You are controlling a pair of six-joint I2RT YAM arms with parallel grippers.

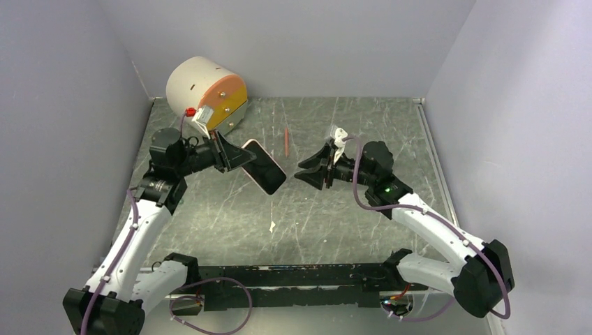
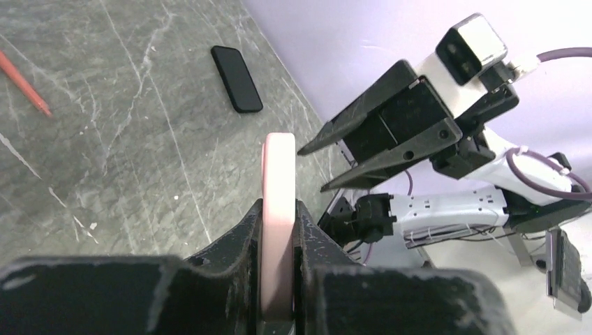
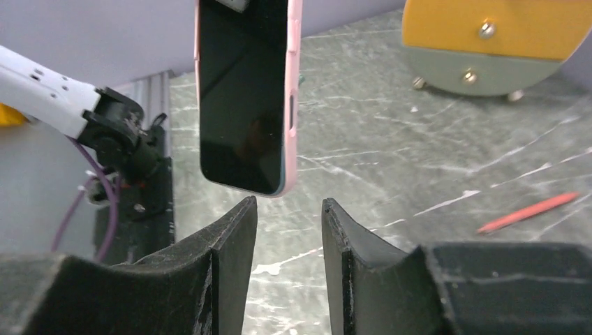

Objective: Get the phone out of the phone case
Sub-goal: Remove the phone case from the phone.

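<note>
A grey, white-veined tabletop [image 1: 363,230] sits boxed in by pale lilac walls [image 1: 293,42] on three sides.

The left jaws are clenched on the pink phone case [image 2: 278,209]. From the left wrist it shows edge-on, pinched between the two black fingers [image 2: 237,258] and sticking straight out past their tips. The phone [image 3: 241,98] is still seated in that case: from the right wrist its dark glass fills the pink rim, with side buttons showing on the rim's right edge. Case and phone are held up off the tabletop, slanting down and to the right in the overhead view, with the free end toward the middle.

The right jaws are released, parted with nothing between them. Their fingers [image 3: 234,244] point at the phone's free end. In the overhead view a small gap separates the fingertips from the phone, so they are near it and not touching.

Farther out, a red pencil [image 1: 286,142] lies on the tabletop behind the two sets of jaws. A white drum with an orange face [image 1: 206,91] stands in the far left corner, just behind the left arm [image 1: 139,237]. A small white scrap [image 1: 272,226] lies nearer the bases. From the left wrist, a flat black phone-shaped slab [image 2: 237,78] lies on the tabletop close to the wall; whether it is a phone I cannot tell. The right arm [image 1: 433,223] reaches in from the right.
</note>
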